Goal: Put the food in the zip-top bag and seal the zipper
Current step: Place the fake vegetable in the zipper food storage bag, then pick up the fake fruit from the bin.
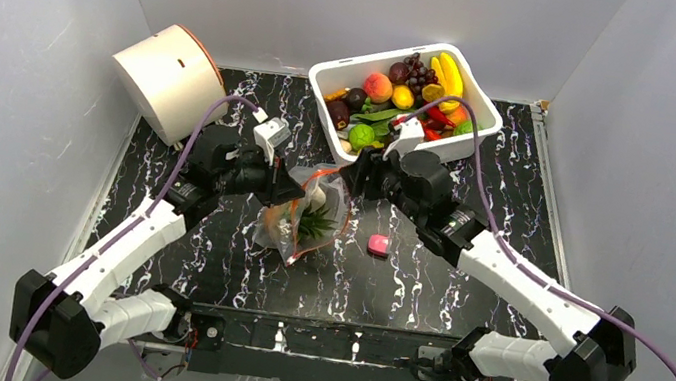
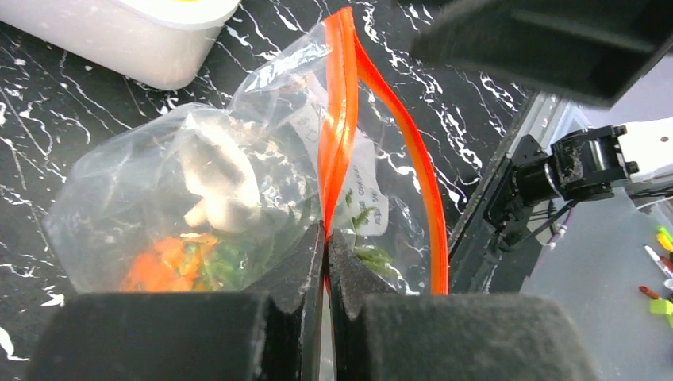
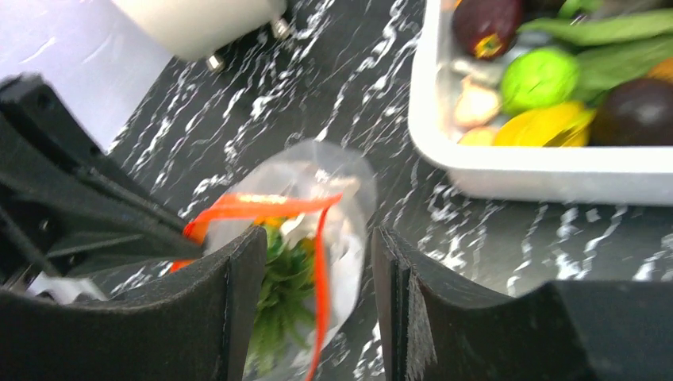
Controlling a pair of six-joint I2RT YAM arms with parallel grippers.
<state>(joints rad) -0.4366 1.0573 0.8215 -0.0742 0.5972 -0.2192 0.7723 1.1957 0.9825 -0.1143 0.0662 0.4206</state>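
The clear zip-top bag point(image 1: 310, 215) lies at the table's middle with the orange pineapple point(image 1: 282, 224) and its green crown point(image 1: 315, 220) inside. The bag also shows in the left wrist view point(image 2: 159, 198) and the right wrist view point(image 3: 349, 182). Its red-orange zipper point(image 2: 337, 119) gapes open at the mouth. My left gripper point(image 2: 326, 238) is shut on the zipper strip at the bag's left side. My right gripper point(image 3: 317, 262) is open just above the bag's mouth, its jaws on either side of the zipper point(image 3: 319, 262) and not touching it.
A white bin point(image 1: 331, 79) of toy produce stands at the back right, with banana, grapes, peach and lime in it. A small pink block point(image 1: 377, 245) lies right of the bag. A cream round container point(image 1: 169, 79) lies tipped at the back left.
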